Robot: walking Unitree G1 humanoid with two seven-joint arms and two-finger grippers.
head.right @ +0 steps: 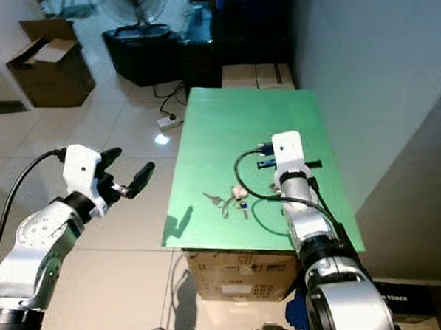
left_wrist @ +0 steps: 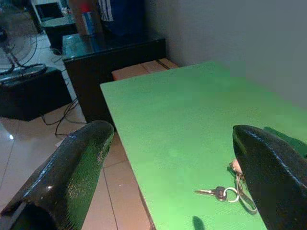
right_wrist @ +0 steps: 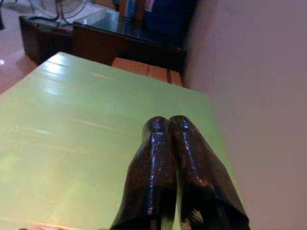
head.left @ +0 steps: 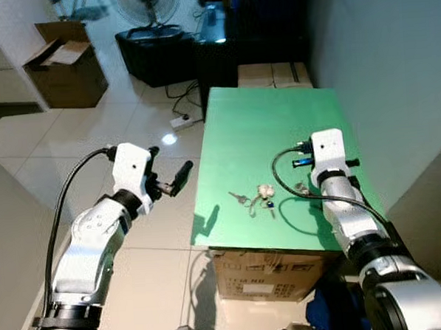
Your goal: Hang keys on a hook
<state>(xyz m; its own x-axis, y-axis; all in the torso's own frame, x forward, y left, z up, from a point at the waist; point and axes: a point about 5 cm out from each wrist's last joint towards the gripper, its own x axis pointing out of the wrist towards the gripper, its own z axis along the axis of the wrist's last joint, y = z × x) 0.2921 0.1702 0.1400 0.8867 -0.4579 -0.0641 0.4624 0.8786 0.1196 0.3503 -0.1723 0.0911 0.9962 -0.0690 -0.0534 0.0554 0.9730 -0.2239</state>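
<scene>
Keys point(head.left: 256, 198) lying on green table point(head.left: 270, 118), left gripper point(head.left: 169, 170) spread wide beside table edge, right gripper point(right_wrist: 169, 125) pressed closed above table

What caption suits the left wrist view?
Open left gripper fingers framing keys on the green table.

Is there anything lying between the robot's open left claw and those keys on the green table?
Just bare green table separates the left gripper from the keys, seen in the left eye view.
</scene>
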